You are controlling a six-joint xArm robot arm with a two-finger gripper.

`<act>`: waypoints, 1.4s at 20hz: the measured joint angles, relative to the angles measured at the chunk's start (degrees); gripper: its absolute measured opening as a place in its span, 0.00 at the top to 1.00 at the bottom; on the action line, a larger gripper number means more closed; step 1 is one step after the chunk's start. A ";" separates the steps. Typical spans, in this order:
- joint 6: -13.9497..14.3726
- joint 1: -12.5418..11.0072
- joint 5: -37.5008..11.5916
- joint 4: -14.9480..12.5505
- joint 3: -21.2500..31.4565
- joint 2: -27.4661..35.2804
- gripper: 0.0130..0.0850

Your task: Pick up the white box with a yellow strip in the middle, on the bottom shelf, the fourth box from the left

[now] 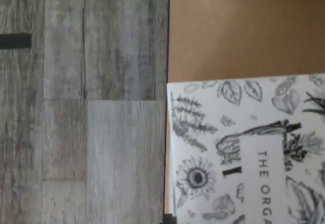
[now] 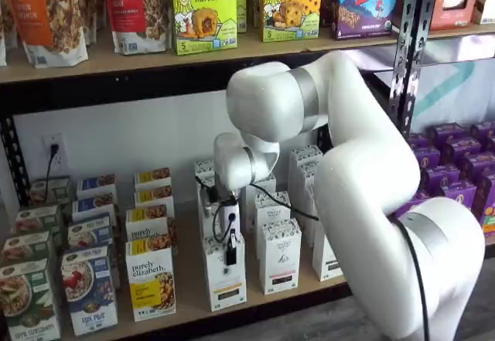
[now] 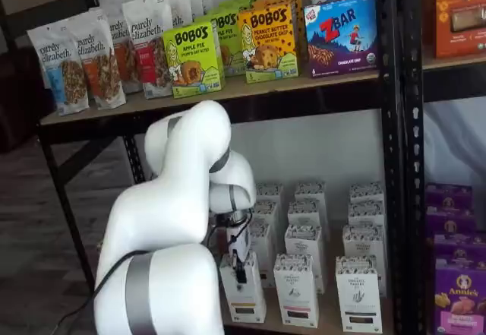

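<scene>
Like white cartons (image 3: 295, 289) stand just beside and behind the gripper (image 2: 230, 253), granola boxes (image 2: 151, 279) further off. The white box (image 2: 225, 275), speckled on top with a dark strip low down, stands on the bottom shelf (image 2: 189, 298) directly beneath the fingers, which seem closed on its top, though the view is poor

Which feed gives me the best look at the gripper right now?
A shelf view: the gripper hangs over the front white box, one black finger on its front. The other shelf view shows the gripper smaller, beside the arm. The wrist view shows none.
</scene>
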 joint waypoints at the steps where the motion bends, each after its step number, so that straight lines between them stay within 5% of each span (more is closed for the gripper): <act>1: 0.00 0.09 -0.32 0.09 0.73 -0.46 0.44; 12: -0.35 1.24 -5.93 1.63 13.03 -8.47 0.50; 22: 5.45 2.50 -8.69 -3.54 29.22 -19.71 0.50; 28: 6.06 2.28 -12.61 -4.44 39.68 -27.03 0.50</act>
